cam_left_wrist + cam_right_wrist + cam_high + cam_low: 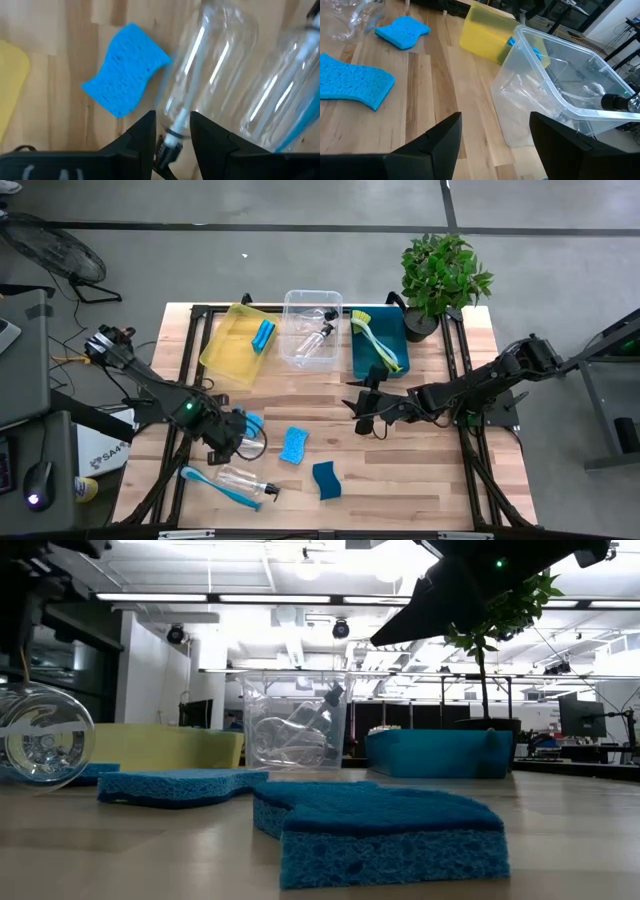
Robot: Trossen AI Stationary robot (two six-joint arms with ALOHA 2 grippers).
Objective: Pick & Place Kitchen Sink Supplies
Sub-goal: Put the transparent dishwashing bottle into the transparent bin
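Observation:
My left gripper [243,438] [172,117] is over the table's near left part, part open above a clear bottle [215,60]. A second clear bottle [243,478] [280,95] lies on the table beside a blue brush [208,483]. A light blue sponge [293,445] [125,70] and a darker one [326,478] [380,825] lie flat near the middle. My right gripper [362,408] [495,120] hovers open in front of the teal bin, holding nothing. In the low view a clear bottle's round base [40,735] shows at the left. My left gripper is above the clear bottle's neck, at the white collar [172,140] below the pump top, with nothing between its two fingers [142,135]. The bottle's body reaches away from the fingers, in line with them. Whether it is clear of the table cannot be told.
Along the far side stand a yellow bin [235,345] holding a blue sponge [262,335], a clear bin [312,330] with a bottle [318,337], and a teal bin [380,345] with a yellow-green brush [375,340]. A potted plant [440,275] stands at the far right corner.

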